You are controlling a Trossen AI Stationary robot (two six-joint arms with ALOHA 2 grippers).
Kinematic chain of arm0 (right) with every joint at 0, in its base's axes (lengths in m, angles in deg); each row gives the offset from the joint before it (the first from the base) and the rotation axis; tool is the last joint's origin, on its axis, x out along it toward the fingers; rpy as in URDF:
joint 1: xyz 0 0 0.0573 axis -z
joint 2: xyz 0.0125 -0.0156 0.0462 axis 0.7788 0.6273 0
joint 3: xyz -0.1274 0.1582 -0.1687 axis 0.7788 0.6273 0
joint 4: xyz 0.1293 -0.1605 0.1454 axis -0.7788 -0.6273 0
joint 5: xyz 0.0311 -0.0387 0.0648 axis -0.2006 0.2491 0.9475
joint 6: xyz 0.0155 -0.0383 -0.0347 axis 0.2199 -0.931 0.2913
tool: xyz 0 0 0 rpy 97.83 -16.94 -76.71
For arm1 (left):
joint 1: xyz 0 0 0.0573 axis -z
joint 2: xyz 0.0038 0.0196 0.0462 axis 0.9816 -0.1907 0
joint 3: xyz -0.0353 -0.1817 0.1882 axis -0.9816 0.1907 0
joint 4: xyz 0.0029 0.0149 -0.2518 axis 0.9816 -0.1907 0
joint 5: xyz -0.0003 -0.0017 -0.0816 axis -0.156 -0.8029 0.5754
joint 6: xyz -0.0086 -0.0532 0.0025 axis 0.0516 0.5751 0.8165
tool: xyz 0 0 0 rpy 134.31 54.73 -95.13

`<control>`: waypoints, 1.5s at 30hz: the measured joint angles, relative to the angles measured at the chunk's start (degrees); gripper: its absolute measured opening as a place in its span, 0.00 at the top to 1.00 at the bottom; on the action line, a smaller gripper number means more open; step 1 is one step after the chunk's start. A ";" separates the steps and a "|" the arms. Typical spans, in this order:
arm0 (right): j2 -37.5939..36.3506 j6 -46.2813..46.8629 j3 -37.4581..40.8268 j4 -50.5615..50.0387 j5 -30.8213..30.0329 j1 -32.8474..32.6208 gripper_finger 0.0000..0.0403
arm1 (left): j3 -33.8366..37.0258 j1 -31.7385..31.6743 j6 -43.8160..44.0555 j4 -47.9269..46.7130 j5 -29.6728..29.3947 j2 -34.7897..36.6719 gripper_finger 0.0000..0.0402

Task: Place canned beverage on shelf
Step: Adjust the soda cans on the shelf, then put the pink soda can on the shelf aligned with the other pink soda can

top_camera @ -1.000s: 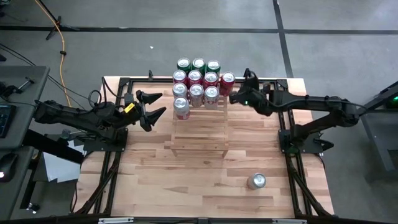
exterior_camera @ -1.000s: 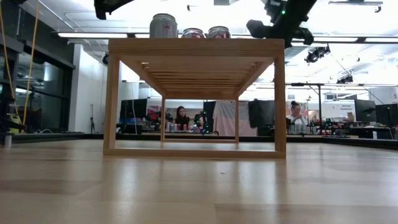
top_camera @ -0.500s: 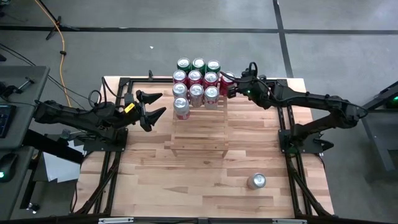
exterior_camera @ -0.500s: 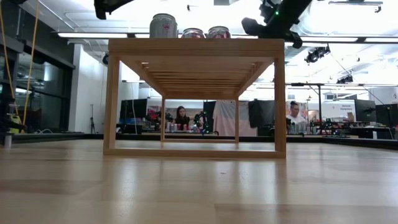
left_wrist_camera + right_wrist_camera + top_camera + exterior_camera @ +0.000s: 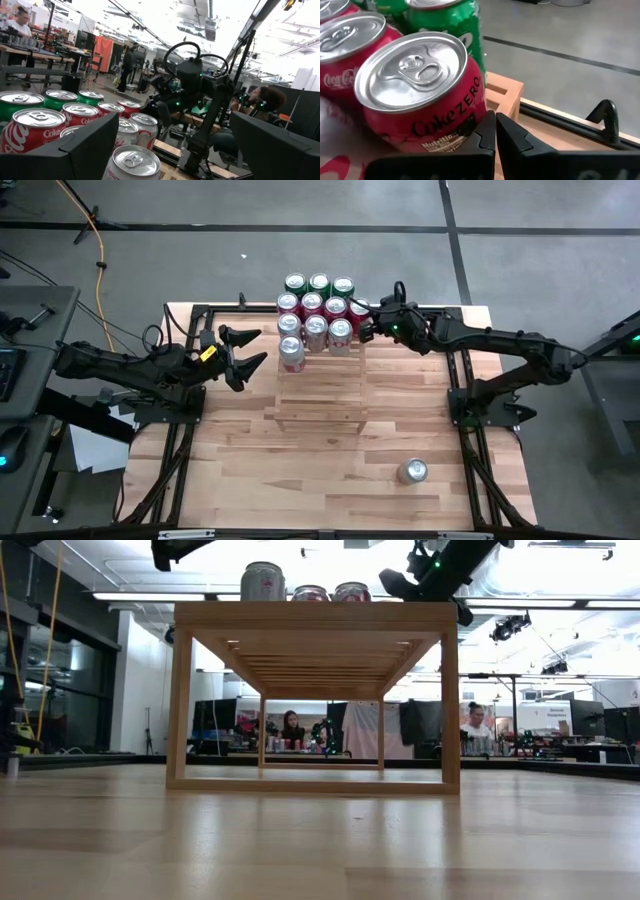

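While the left hand (image 5: 252, 346) waits open, the shut, empty right hand (image 5: 366, 327) presses sideways against the upright Coke Zero can (image 5: 422, 90) at the shelf (image 5: 320, 395) edge

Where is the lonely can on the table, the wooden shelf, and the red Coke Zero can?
lonely can (image 5: 413, 471), high view, on its silver top.
wooden shelf (image 5: 320, 395), high view, on its bare slats.
Coke Zero can (image 5: 415, 75), right wrist view, on its lid.

Left pincer (image 5: 256, 348) fingers spread wide, right pincer (image 5: 366, 326) fingers pressed together
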 joint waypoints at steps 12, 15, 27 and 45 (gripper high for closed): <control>-7.53 -2.54 0.00 -13.09 1.64 -2.40 1.00 | 0.00 0.00 0.94 0.02 0.21 0.01 0.07; -11.64 -2.39 0.00 -17.68 3.79 -4.50 1.00 | 0.00 0.01 2.20 0.04 1.13 0.02 0.07; -17.95 -3.75 0.00 -17.28 17.67 -10.95 1.00 | 0.00 -0.01 3.12 0.06 2.27 0.26 0.07; -17.40 -2.92 0.00 -13.93 43.25 -9.31 0.23 | 0.00 0.00 3.15 0.07 0.48 0.26 0.07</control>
